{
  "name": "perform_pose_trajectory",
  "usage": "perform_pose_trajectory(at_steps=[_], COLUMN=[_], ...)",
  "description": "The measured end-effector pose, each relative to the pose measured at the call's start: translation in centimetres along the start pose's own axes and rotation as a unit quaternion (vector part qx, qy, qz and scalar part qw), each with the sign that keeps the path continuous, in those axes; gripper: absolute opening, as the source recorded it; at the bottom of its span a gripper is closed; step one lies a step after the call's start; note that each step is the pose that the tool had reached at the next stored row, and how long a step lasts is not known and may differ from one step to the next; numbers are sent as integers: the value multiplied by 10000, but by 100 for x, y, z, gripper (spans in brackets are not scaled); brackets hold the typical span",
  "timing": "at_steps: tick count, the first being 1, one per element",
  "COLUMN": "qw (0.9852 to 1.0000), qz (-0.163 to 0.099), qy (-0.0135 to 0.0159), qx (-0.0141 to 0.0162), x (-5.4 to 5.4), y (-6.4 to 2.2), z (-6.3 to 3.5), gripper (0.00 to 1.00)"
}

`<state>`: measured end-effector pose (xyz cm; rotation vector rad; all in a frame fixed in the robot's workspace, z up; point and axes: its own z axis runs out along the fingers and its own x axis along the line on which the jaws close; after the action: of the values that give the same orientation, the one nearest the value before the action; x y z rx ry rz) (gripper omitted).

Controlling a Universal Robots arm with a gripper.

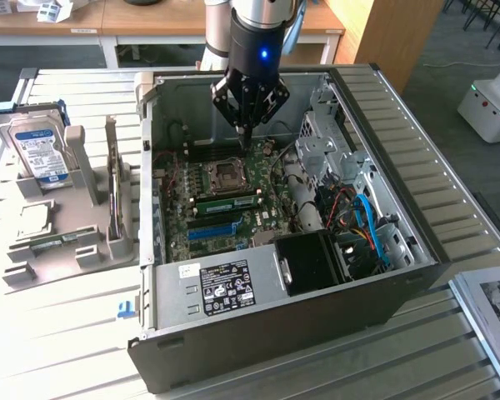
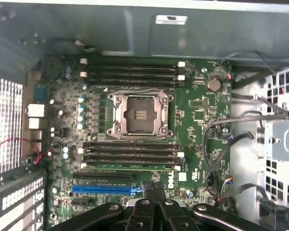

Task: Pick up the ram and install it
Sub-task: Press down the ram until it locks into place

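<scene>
One hand point(image 1: 244, 137), fingers pressed together, pinching nothing, hanging tip-down inside one open computer case point(image 1: 400, 208) on the slatted desk point(image 1: 83, 333). In the exterior view, tip just above the motherboard point(image 1: 179, 237), near the far edge of the single CPU socket point(image 1: 227, 172). In the wrist view, same closed fingertips point(image 2: 151, 185) over the board's edge, just beside the end of one long blue slot point(image 2: 103, 189).

One ram point(image 1: 225, 200), apart from the hand: green stick standing on edge in a slot, between the CPU socket and the blue slot point(image 1: 210, 231). From the wrist camera, ram point(image 2: 120, 169) seen edge-on, as the row nearest the blue slot, with dark bare slots next to it. Two banks of dark memory slots, one on each side of the socket point(image 2: 140, 115).

Towards the exterior view's left, right beside the case: one grey stand point(image 1: 75, 254) carrying one blue-labelled hard drive point(image 1: 37, 154), propped at a tilt. One small green strip lying low in the stand; too small to tell what.

One grey power supply point(image 1: 221, 287) with one white-printed label, at the case's near end.
</scene>
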<state>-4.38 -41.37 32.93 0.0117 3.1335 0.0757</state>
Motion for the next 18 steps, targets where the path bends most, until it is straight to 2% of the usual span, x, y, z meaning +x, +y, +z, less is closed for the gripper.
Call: perform_pose_trajectory(at_steps=[8,18], qw=[10000,9996], qz=[55,270], qy=[-3,-14], qx=[0,2], x=[1,1], y=[0,0], z=[0,1], gripper=[10,10])
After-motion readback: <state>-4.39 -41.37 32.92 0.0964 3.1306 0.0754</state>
